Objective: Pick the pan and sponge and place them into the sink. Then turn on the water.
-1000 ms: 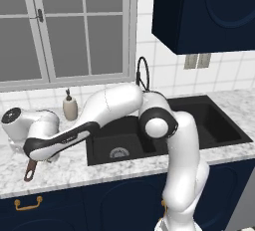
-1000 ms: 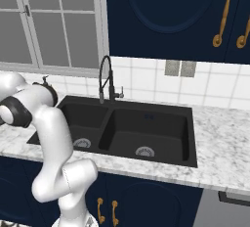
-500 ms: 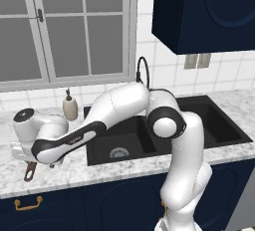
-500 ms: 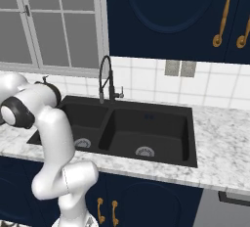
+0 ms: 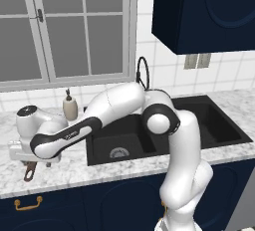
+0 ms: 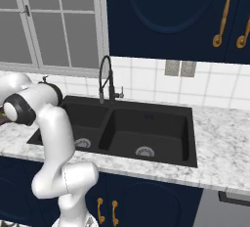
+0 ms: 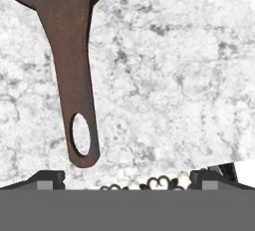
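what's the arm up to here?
It's reaching left of the sink toward the pan, which lies on the marble counter. The tool is open and hovers above the counter, with the pan's long handle lying left of its centre; nothing is gripped yet. In the left base view the handle's end pokes out under the hand. Both basins are bare and no water runs from the faucet.
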{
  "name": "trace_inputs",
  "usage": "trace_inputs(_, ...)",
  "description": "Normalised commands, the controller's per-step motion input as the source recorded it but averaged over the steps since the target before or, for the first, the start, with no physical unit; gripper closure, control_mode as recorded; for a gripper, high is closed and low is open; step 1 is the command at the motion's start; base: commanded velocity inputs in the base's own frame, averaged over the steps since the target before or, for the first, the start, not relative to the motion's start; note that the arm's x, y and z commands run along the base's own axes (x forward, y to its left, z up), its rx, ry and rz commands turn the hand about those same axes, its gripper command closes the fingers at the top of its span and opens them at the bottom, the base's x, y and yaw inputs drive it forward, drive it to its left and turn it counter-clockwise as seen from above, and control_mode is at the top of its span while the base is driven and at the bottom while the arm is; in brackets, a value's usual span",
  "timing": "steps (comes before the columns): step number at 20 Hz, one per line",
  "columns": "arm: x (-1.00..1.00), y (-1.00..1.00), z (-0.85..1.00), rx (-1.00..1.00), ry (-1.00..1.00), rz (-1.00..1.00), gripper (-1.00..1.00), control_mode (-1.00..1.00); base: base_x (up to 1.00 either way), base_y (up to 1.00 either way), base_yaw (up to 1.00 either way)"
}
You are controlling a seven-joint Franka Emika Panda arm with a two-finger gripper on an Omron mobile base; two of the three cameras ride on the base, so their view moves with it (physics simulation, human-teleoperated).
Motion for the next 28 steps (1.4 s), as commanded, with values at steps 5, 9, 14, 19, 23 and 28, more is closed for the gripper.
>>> trace_inputs(5, 0.11, 0.18, -0.08, 0.00, 0.00, 0.05, -1.00, -1.00, 0.00, 0.00, 0.00)
trace_inputs(9, 0.13, 0.15, -0.10, 0.00, 0.00, 0.01, -1.00, -1.00, 0.00, 0.00, 0.00)
trace_inputs(14, 0.20, 0.00, -0.21, -0.01, 0.01, 0.00, -1.00, -1.00, 0.00, 0.00, 0.00)
trace_inputs(19, 0.20, 0.05, -0.28, -0.01, 0.03, 0.00, -1.00, -1.00, 0.00, 0.00, 0.00)
trace_inputs(23, 0.24, 0.23, -0.15, 0.00, 0.03, 0.00, -1.00, -1.00, 0.00, 0.00, 0.00)
trace_inputs(28, 0.18, 0.28, -0.03, 0.00, 0.02, 0.00, -1.00, -1.00, 0.00, 0.00, 0.00)
